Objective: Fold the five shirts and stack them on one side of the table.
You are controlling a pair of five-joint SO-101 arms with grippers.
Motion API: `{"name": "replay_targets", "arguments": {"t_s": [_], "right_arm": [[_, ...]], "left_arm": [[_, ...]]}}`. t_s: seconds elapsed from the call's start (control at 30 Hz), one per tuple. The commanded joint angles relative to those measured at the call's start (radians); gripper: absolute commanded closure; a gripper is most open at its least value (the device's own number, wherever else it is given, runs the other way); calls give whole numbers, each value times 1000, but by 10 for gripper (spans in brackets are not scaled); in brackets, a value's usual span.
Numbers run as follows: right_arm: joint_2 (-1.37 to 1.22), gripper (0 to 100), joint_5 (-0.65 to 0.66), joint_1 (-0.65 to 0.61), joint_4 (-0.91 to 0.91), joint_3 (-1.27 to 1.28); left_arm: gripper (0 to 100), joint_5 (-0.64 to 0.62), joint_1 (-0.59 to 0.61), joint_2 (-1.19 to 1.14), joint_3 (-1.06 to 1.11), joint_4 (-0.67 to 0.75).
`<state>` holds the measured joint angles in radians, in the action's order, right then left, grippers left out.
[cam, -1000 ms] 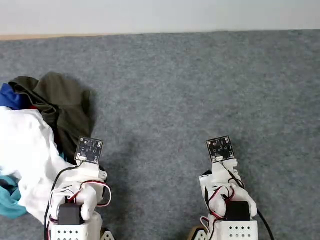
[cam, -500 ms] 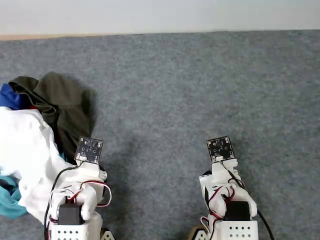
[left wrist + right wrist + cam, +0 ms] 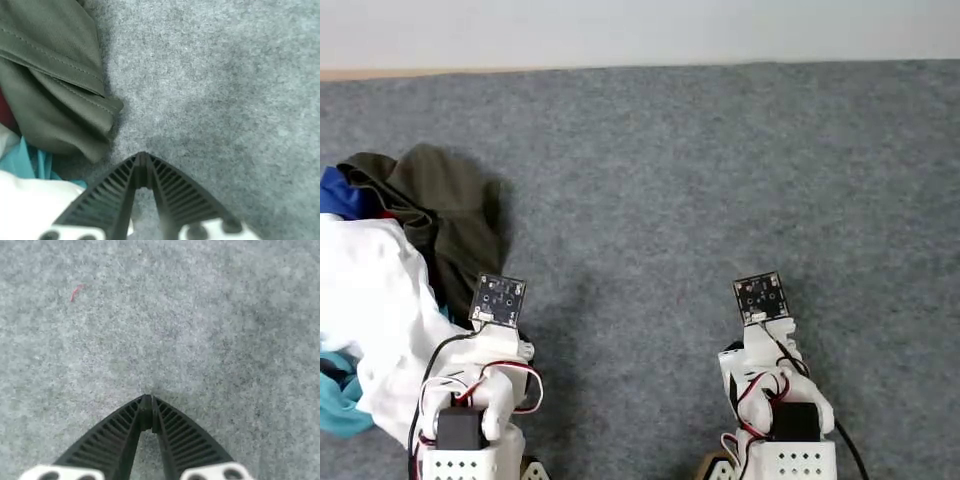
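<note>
Both the left gripper (image 3: pixel 143 157) and the right gripper (image 3: pixel 148 400) are closed and hold nothing. The shirts (image 3: pixel 390 270) lie in a tangled heap just beside the left gripper, the olive shirt (image 3: pixel 55 85) nearest. Risk: a pinch may lift several layers together, because they overlap

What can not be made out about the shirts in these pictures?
- High view: the pile of shirts is cut off by the left edge, so its full extent is unknown.
- High view: the blue shirt and teal shirt lie mostly under the green shirt and white shirt. A count of five cannot be confirmed.
- Left wrist view: a red patch is cut by the edge and covered by the green shirt, so it is unclear what it is.
</note>
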<state>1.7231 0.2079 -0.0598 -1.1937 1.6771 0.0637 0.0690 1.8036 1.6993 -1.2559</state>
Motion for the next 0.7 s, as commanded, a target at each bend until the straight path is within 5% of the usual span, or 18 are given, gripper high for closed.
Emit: {"name": "replay_targets", "arguments": {"t_s": [0.0,0.67], "right_arm": [[12,990,12,10,-2,11],[15,990,15,7,-2,11]], "left_arm": [[996,8,2,15,-16,-6],[996,8,-68,15,-16,-6]]}}
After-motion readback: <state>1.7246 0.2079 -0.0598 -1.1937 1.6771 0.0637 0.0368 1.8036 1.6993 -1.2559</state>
